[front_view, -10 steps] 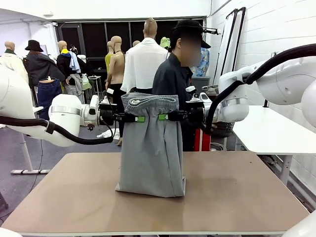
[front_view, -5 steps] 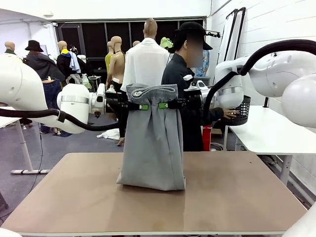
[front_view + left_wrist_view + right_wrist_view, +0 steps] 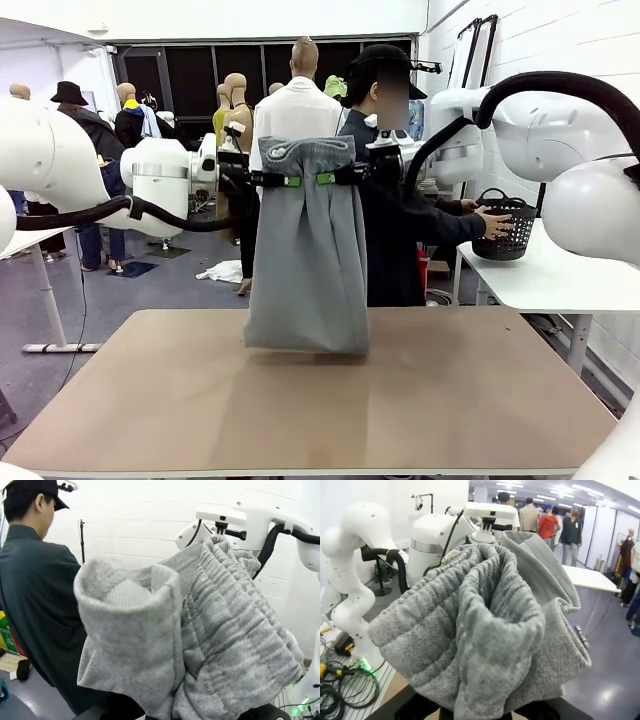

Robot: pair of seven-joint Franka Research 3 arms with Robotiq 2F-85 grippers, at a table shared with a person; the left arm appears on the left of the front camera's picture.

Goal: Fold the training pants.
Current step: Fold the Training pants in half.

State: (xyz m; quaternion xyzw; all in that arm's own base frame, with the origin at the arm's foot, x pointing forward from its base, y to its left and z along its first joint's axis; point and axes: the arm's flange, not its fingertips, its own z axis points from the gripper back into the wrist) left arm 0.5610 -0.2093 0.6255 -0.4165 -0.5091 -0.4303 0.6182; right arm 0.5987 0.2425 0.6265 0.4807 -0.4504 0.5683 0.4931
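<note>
Both pincers grip the pants (image 3: 308,250) at the waistband, the left pincer (image 3: 283,181) and right pincer (image 3: 327,179) close together, so the cloth hangs straight between and below them. The hem appears just clear of the tabletop (image 3: 450,390), with bare surface on every side for laying it down.

both arms raised, wrists level; left hand (image 3: 287,181), right hand (image 3: 326,179) clamped, facing inward.

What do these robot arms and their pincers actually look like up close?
Both arms are bulky, rounded, glossy white shells. Thick black cables loop along each. The left pincer and right pincer are black with bright green pads. A silver band rings the left arm's wrist.
</note>
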